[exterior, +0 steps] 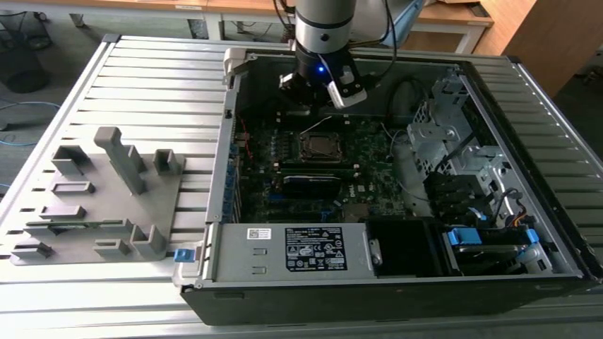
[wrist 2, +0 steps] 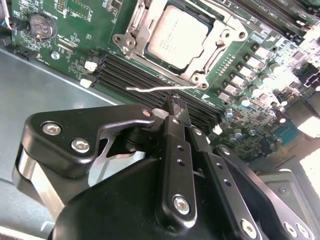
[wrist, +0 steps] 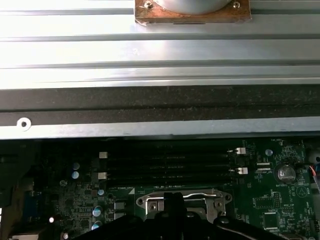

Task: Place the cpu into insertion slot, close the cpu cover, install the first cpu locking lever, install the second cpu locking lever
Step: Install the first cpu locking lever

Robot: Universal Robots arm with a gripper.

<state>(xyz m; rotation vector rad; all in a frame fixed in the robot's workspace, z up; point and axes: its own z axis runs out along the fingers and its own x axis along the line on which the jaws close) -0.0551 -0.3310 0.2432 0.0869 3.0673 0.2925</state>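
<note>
Cpu (wrist 2: 177, 32) lay in the insertion slot (wrist 2: 125, 41); your gripper (wrist 2: 176, 106) hung near it over the board, its fingers pressed together on nothing.

Open computer case (exterior: 219, 212) lies on slatted table (exterior: 151, 78), with fixture rack (exterior: 104, 205) to the exterior view's left. Inside, the cpu (wrist 2: 177, 36) sits in the insertion slot (exterior: 320, 147), the cpu cover (wrist 2: 222, 37) around it. Memory slots (wrist 2: 145, 77) run just beside, with the gripper (wrist 2: 177, 103) above them.
</note>
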